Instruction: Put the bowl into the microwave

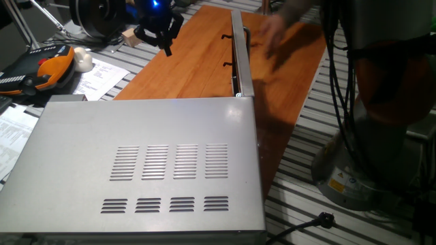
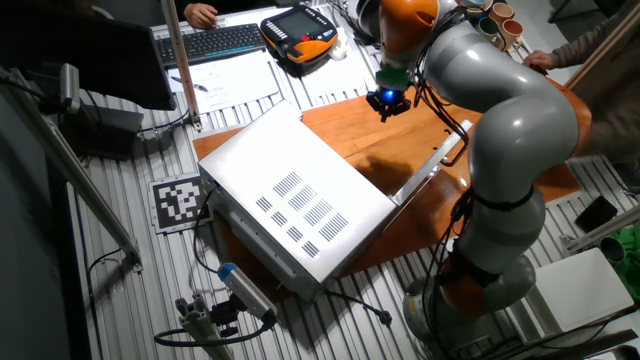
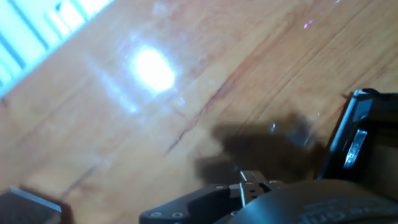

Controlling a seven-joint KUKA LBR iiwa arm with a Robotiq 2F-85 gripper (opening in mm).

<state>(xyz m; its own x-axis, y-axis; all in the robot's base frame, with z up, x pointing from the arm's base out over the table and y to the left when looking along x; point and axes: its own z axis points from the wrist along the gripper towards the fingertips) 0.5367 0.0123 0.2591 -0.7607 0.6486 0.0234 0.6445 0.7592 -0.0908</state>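
Silver-grey, the microwave (image 1: 146,167) fills the near tabletop (image 1: 197,61), door swung open toward 12 o'clock. We cannot find the bowl anywhere. Our gripper (image 1: 158,35) hovers at 11 o'clock; its fingers are closed. Searching blind risks clipping the door.

Tabletop (image 2: 110,250): ribbed aluminium slats, grey. Wooden board (image 1: 184,61): reddish-brown, glossy, laid flat on the slats; a bright light reflection shows on its surface in the hand view. Fiducial marker (image 2: 180,202): black-and-white square, flat on the slats. Keyboard (image 2: 212,42): black, at the far edge. Printed papers (image 2: 235,78): white sheets beside the keyboard. Cables (image 2: 350,300): black, trailing across the slats.
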